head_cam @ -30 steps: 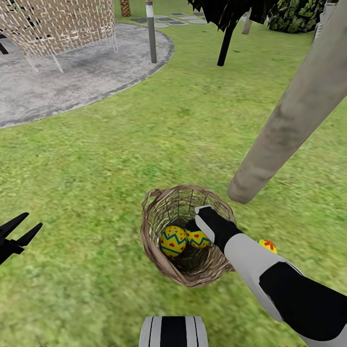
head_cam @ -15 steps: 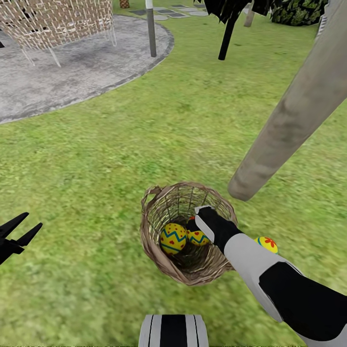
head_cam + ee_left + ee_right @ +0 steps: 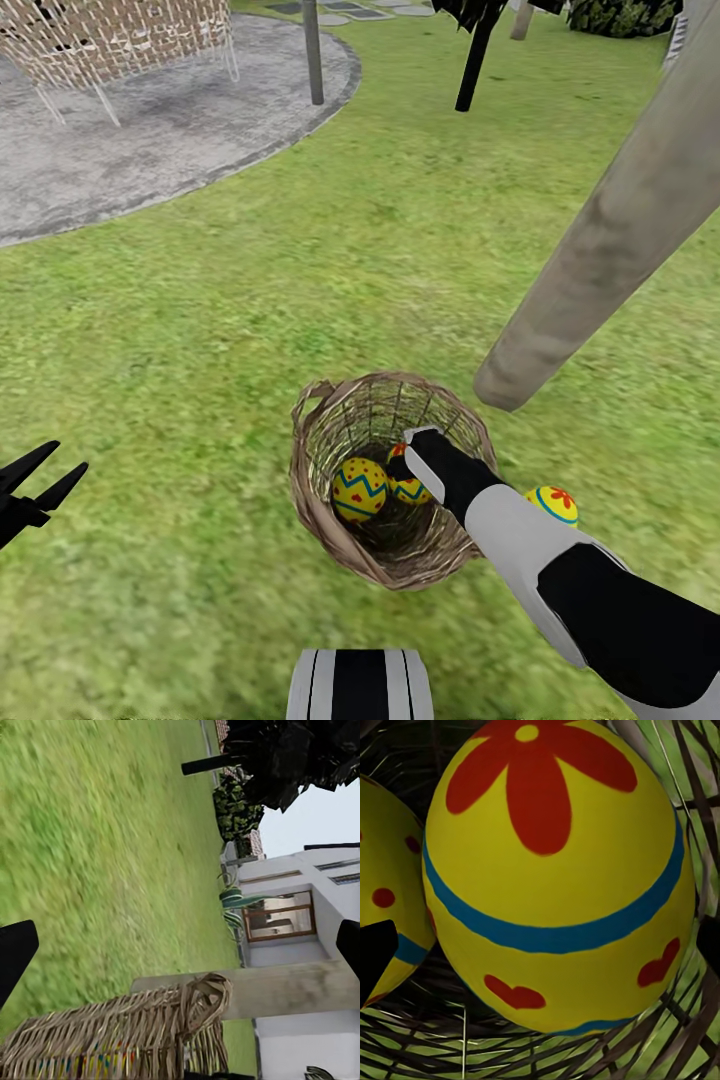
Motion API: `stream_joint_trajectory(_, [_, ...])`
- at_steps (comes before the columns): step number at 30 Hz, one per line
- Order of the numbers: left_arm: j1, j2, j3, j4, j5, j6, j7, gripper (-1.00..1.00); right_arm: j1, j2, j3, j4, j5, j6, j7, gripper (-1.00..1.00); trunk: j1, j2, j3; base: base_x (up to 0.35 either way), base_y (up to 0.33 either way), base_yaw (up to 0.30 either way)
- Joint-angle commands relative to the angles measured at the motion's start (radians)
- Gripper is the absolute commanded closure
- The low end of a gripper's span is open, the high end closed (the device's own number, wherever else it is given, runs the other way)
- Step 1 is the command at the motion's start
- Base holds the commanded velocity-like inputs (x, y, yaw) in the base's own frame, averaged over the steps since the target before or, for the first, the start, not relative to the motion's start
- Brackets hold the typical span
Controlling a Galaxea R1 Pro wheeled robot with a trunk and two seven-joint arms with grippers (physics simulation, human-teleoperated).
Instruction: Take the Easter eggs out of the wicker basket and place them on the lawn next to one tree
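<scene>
We see the right pincer reaching down inside the basket, its tip right at one egg that lies on the basket floor. In the right wrist view that egg sits just ahead of the two dark fingertips, which stand apart on either side of it; we cannot tell whether they touch it. A second egg lies in the basket just beside the first, on the side toward our left arm, and its edge shows in the right wrist view too. The third egg rests on the lawn outside the basket, just beyond our right forearm and near the foot of the trunk, which meets the grass close behind the basket.

Our left pincer hangs low over the grass, well apart from the basket, its fingers spread and holding nothing. In the left wrist view we see the basket's woven rim with the trunk behind it. A grey patio lies farther off.
</scene>
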Motion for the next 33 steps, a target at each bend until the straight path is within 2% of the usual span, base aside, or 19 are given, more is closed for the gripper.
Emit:
stream_joint_trajectory(1, [-0.001, 0.000, 0.001, 0.000, -0.002, 0.004, -0.004, -1.00, -0.001, -0.001, 0.008, -0.001, -0.011, 0.003, -0.008, -1.00, 0.000, 0.000, -0.002, 0.000, 0.000, 0.000])
stream_joint_trajectory(15, [-0.001, 0.000, 0.001, 0.000, -0.002, 0.004, -0.004, -1.00, -0.001, -0.001, 0.008, -0.003, -0.011, -0.003, -0.007, -1.00, 0.000, 0.000, -0.016, 0.000, 0.000, 0.000])
stream_joint_trajectory(23, [-0.001, 0.000, 0.001, 0.000, -0.002, 0.004, -0.004, -1.00, -0.001, -0.002, 0.008, -0.003, -0.011, -0.003, -0.007, -1.00, 0.000, 0.000, -0.016, 0.000, 0.000, 0.000])
stream_joint_trajectory(27, [0.011, 0.011, 0.009, 0.007, -0.003, 0.002, -0.021, -1.00, -0.003, 0.004, 0.012, -0.003, -0.010, 0.001, -0.011, -1.00, 0.000, 0.000, -0.016, 0.000, 0.000, 0.000])
stream_joint_trajectory(31, [0.033, 0.034, 0.003, 0.002, 0.001, 0.003, -0.031, -1.00, -0.005, 0.002, 0.012, -0.004, -0.006, 0.001, -0.013, -1.00, 0.000, 0.000, -0.016, 0.000, 0.000, 0.000])
stream_joint_trajectory(33, [0.034, 0.045, 0.003, 0.002, 0.001, 0.002, -0.033, -1.00, -0.005, 0.002, 0.012, -0.004, -0.006, 0.001, -0.017, -1.00, 0.001, -0.001, -0.024, 0.000, 0.000, 0.000])
